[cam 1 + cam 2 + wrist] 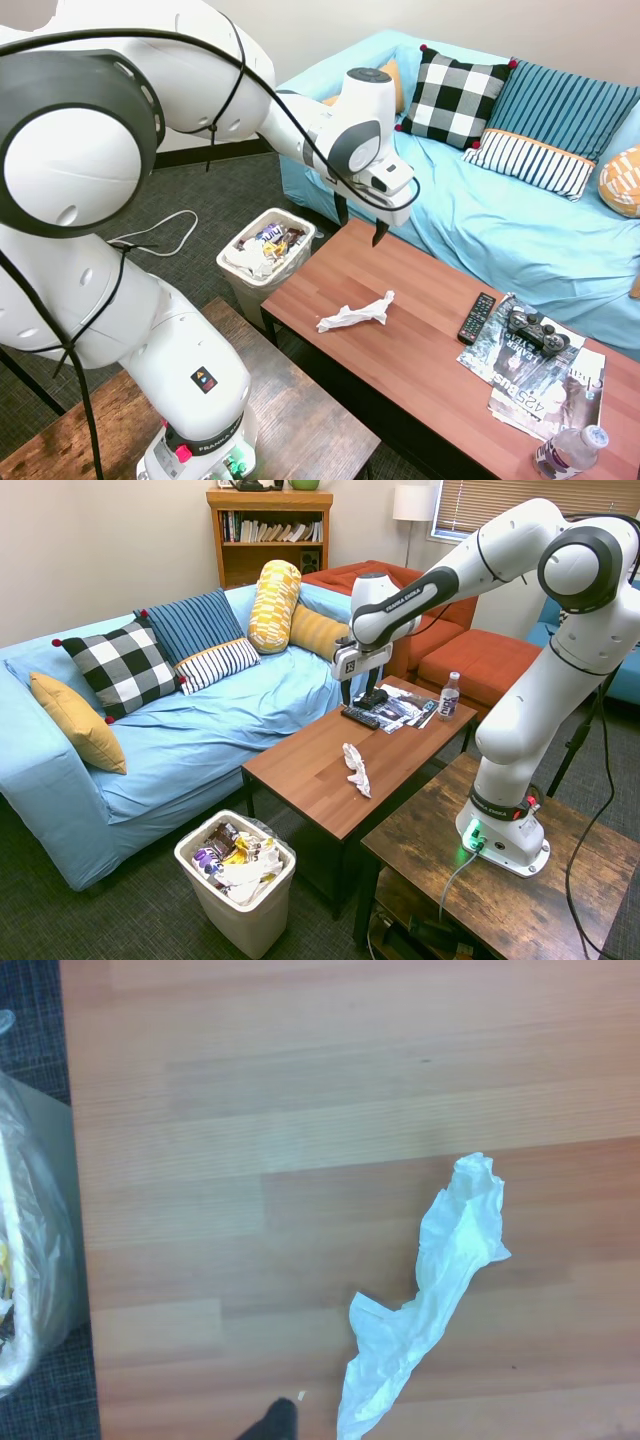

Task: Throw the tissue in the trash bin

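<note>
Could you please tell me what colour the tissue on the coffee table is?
White; the tissue shows best in the wrist view.

The white arm reaches out and bends down. Its gripper [358,227] points down, fingers [379,233] apart, holding nothing.

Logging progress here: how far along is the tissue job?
Nothing is done yet: the tissue lies untouched on the coffee table. In hand: the gripper hovers open above the table, empty. Left: descend, grasp the tissue, carry it to the trash bin beside the table's end, and release.
</note>
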Robot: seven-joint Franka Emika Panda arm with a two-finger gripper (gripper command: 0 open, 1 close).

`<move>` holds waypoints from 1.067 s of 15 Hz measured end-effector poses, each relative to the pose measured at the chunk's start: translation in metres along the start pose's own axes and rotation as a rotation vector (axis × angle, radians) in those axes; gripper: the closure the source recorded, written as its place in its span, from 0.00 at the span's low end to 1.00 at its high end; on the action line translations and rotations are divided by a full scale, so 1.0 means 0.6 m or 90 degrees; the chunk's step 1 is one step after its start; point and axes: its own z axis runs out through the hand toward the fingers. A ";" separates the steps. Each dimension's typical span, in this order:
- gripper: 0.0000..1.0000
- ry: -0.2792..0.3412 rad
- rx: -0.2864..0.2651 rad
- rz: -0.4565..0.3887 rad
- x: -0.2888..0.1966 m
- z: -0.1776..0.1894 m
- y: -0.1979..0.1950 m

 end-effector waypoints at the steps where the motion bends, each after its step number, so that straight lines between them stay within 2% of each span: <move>1: 0.00 -0.001 0.001 0.001 0.001 0.000 -0.001; 4: 0.00 -0.009 0.002 0.017 0.004 0.022 -0.008; 6: 0.00 -0.023 -0.011 0.047 0.015 0.064 -0.013; 12: 0.00 -0.097 -0.101 0.130 0.101 0.268 -0.024; 16: 0.00 -0.144 -0.151 0.157 0.122 0.394 -0.031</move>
